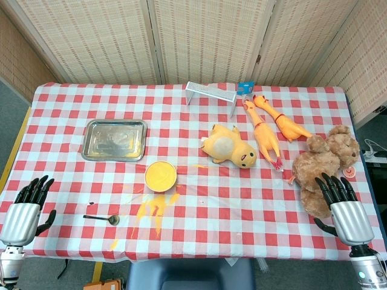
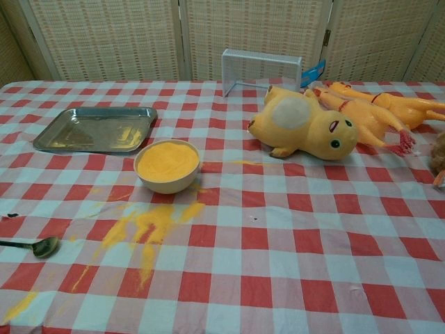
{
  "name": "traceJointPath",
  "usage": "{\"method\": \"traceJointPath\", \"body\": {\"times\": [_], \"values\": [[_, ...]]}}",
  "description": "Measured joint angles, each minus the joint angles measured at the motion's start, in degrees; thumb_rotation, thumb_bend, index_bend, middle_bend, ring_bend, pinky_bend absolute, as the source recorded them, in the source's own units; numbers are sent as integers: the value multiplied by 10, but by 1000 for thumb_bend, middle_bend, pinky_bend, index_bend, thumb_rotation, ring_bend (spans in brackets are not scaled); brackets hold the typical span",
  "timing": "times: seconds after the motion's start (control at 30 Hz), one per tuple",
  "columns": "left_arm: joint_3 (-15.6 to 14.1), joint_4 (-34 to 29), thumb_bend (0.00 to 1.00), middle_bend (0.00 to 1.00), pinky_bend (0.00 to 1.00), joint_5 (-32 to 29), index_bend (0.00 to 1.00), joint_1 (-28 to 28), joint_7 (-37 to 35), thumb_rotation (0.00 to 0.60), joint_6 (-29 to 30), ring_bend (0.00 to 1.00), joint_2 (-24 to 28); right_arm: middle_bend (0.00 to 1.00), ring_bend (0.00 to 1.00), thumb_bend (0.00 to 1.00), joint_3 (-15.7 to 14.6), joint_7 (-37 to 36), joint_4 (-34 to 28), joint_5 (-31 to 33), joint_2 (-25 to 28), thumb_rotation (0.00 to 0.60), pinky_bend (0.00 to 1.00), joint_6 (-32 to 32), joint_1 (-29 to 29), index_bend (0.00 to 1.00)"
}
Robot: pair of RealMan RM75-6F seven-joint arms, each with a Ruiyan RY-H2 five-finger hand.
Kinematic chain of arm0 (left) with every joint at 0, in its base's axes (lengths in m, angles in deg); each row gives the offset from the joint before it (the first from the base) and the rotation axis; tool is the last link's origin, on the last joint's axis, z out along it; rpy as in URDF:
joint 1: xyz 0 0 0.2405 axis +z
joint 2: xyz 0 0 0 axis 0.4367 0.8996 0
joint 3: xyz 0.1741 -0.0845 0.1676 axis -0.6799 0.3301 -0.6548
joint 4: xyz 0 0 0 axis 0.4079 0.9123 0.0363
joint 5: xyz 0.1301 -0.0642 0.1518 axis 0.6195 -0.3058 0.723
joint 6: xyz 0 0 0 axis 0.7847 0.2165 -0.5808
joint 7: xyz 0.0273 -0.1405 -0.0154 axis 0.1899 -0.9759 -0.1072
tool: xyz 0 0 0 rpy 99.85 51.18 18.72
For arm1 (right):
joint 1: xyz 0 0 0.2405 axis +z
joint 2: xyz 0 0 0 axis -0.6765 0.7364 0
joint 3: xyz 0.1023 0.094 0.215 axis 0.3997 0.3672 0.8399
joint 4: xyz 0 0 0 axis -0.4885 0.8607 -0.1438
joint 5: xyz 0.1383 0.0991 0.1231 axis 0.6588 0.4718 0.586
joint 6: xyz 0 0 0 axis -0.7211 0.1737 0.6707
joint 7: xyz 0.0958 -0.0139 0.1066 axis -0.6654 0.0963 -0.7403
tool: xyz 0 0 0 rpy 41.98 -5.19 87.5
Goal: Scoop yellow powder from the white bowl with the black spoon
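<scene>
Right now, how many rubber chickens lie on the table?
2. One rubber chicken lies right of the yellow duck toy; the other rubber chicken lies beside it, nearer the brown teddy bear. None seems hidden.

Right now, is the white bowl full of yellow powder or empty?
Full. The white bowl stands upright, with yellow powder level near its rim in both views. More powder lies spilled on the tablecloth just in front of it.

Red-and-white checked table, holding white bowl, black spoon, spilled yellow powder, metal tray, toy duck, rubber chickens, teddy bear, wire rack.
</scene>
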Motion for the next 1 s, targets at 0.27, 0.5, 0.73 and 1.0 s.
{"method": "traceJointPath", "body": {"times": [0.27, 0.5, 0.73, 1.0], "values": [[-7, 1, 439, 0, 126, 13, 2, 1, -22, 600, 2, 0, 1, 0, 0, 76, -1, 2, -2, -2, 0, 600, 0, 2, 0, 0], [-30, 64, 445, 0, 80, 75, 246, 4, -58, 600, 24, 0, -32, 0, 0, 77, -2, 6, -5, 1, 0, 600, 0, 2, -2, 0], [-45, 82, 444, 0, 74, 74, 324, 2, -45, 600, -4, 0, -59, 0, 0, 77, -7, -5, -6, -26, 3, 600, 0, 26, -8, 0], [-50, 95, 443, 0, 68, 54, 340, -20, -36, 600, -66, 0, -86, 0, 0, 77, -17, -14, -5, -49, 6, 600, 0, 39, -14, 0]]}}
